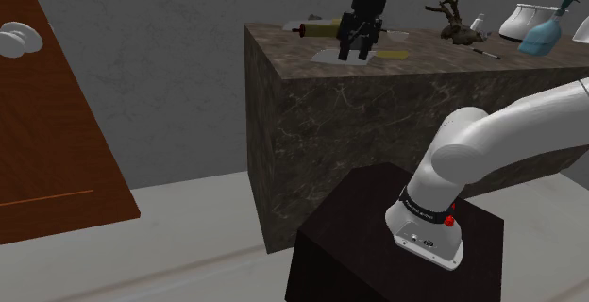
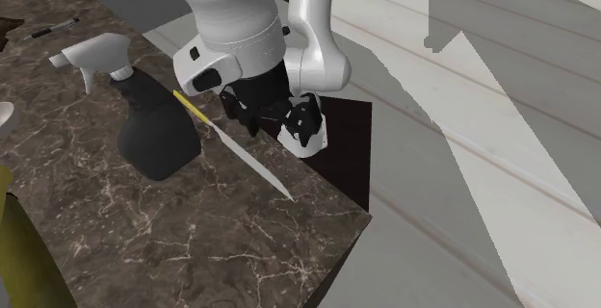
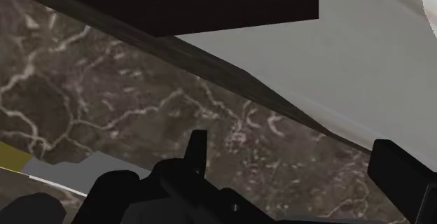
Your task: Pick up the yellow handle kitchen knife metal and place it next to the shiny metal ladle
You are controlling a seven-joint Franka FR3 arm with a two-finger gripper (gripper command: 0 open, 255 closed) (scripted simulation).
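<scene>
The knife lies flat on the dark marble counter (image 2: 193,248), with a yellow handle (image 2: 191,105) and a long grey blade (image 2: 252,162) pointing toward the counter's corner. In the shoulder view the blade (image 1: 330,56) shows to the left of my gripper (image 1: 356,53) and the handle (image 1: 392,55) to its right. My gripper (image 2: 252,118) hovers low over the knife with its fingers apart and nothing between them. In the wrist view the blade (image 3: 84,170) and handle end (image 3: 10,156) lie off to one side of the open gripper (image 3: 294,156), outside the fingers.
A spray bottle with a white head (image 2: 96,56) and black body lies on its side right beside the knife handle. A tan cylinder (image 1: 319,29) lies behind the gripper. Further along sit a dark branch-shaped piece (image 1: 453,17), a pen (image 1: 483,53), a blue bottle (image 1: 546,34) and white ware (image 1: 529,17). The counter edge is close.
</scene>
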